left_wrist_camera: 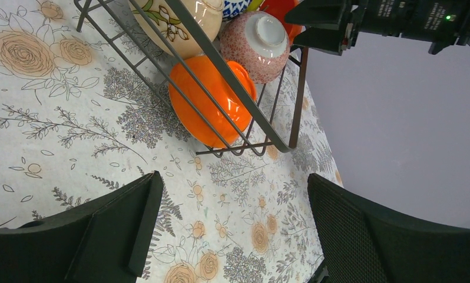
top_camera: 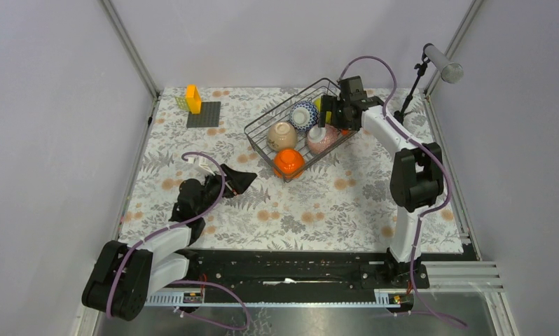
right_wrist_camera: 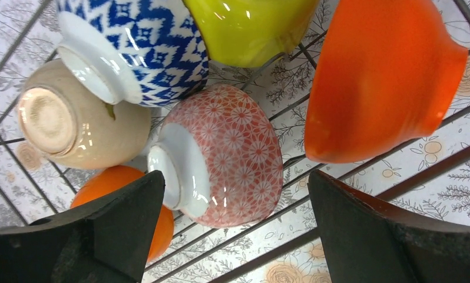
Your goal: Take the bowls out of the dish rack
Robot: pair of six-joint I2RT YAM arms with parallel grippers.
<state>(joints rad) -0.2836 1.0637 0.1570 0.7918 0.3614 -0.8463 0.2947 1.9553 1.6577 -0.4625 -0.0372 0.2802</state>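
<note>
Six bowls (top_camera: 288, 162) in one dish rack (top_camera: 285, 104) | two orange (right_wrist_camera: 380, 76), one each yellow-green (right_wrist_camera: 250, 29), blue-white (right_wrist_camera: 144, 47), beige (right_wrist_camera: 85, 130), pink-red (right_wrist_camera: 232, 153) | left jaws, right jaws wide

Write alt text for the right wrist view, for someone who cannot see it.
The open right fingers frame a pink-red bowl tipped in a wire rack, its white foot showing. Around it sit a blue-white bowl, a yellow-green bowl, a beige bowl, an orange bowl on the right and a second orange bowl, over a floral tablecloth.

Bright even light, soft shadows, sharp focus
</note>
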